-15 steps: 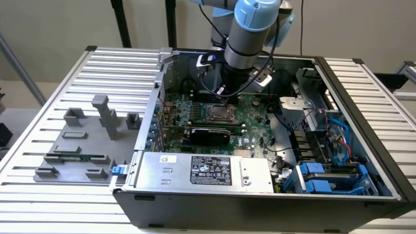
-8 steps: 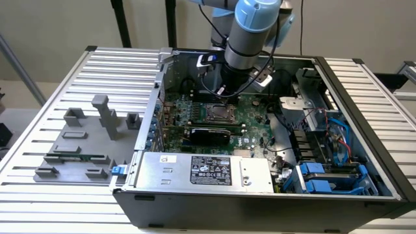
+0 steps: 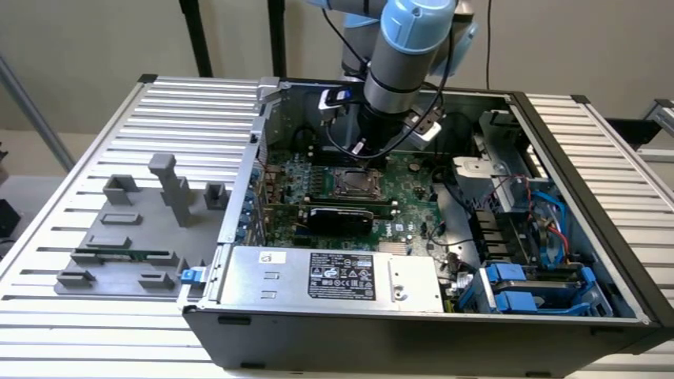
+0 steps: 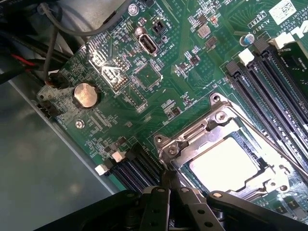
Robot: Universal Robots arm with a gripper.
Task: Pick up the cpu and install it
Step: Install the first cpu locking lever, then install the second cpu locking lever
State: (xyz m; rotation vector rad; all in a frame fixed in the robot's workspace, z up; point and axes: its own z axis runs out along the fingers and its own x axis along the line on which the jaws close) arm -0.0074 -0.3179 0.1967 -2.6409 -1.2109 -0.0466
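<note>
Open desktop computer case [image 3: 589,260] lying on its side on a ribbed metal worktop [image 3: 63,237], with the robot arm [image 3: 406,47] reaching down into it. The gripper [image 4: 169,185] hangs low over the green motherboard [image 4: 120,120], just beside one corner of the CPU socket [image 4: 231,159]; its fingers [image 4: 169,179] are drawn fully together, and nothing can be seen held between them. The cpu [image 4: 224,163], a flat square chip with a bright metal top, lies inside the socket, framed by the socket's silver retention bracket [image 4: 192,139]. In the exterior view the socket [image 3: 351,183] sits directly below the arm's wrist. On the motherboard, a round coin-cell battery [image 4: 85,95] sits near the board's edge, well apart from the socket, and black memory slots [image 4: 269,91] run alongside the socket. In the exterior view, a silver power supply with a black label [image 3: 327,275] occupies the near side of the case, and blue drive brackets [image 3: 522,288] with cables lie toward the exterior view's right. On the worktop at the exterior view's left stands a grey fixture tray [image 3: 137,237] with upright holders; a long thin green memory stick [image 3: 132,255] rests on it
</note>
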